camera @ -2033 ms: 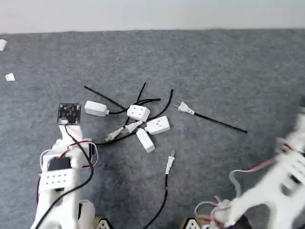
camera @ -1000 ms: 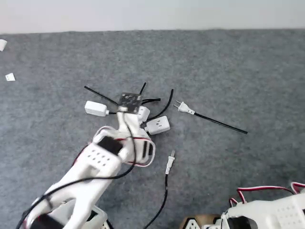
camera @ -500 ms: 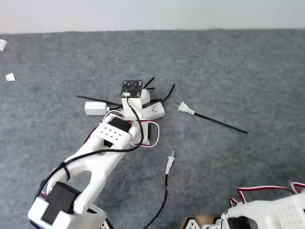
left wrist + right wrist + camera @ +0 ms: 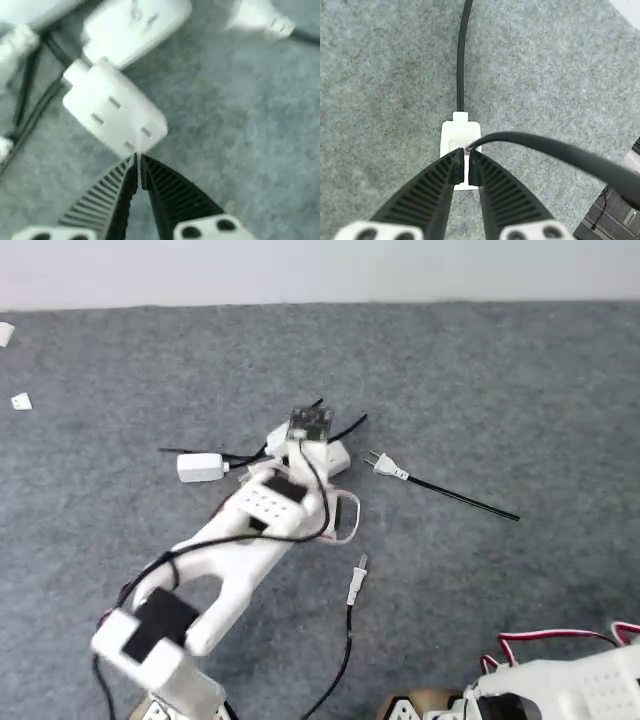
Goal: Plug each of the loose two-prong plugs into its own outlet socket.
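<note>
Left tool [image 4: 136,167], shut and empty, sits at a socket [image 4: 112,112] edge; open it wide first. Plug [image 4: 385,466] lies at 3 o'clock.

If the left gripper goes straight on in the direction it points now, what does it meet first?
The white outlet block. The left gripper, fingers shut, points at its near corner and seems almost to touch it, though depth is hard to judge.

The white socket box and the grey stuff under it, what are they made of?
The socket box looks like smooth hard plastic: even white faces, rounded moulded edges. The grey surface looks like felt or short carpet: matte, fuzzy, speckled.
</note>
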{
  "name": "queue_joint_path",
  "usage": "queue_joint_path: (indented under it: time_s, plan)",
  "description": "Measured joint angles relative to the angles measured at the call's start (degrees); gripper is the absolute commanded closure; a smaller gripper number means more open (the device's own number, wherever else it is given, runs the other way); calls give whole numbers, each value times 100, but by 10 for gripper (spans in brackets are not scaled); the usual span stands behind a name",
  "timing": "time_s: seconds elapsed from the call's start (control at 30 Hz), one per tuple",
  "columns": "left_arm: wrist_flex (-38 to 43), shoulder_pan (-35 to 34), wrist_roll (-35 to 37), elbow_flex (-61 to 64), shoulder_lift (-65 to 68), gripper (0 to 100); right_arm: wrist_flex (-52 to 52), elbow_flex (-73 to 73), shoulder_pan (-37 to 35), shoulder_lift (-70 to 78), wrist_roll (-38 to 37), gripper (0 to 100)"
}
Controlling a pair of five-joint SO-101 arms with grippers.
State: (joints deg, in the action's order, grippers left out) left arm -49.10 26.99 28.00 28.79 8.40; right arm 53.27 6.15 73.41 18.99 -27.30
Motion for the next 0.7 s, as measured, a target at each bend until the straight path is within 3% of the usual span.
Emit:
queue_joint_path:
  time_s: [0.17,0.3,0.37,0.57,0.7]
  plan:
    - [-536,0,-9,-1248,835,985,-79,0,0,0,0,989]
    - [-545,0,-18,-1292,659,978,-202,9,0,141,0,987]
    - [-545,-44,-18,-1090,299,935,-316,18,0,220,9,987]
    - [26,-343,378,-44,-668,663,-413,44,0,334,18,987]
    - [141,-431,624,220,-738,692,-422,44,-18,352,18,987]
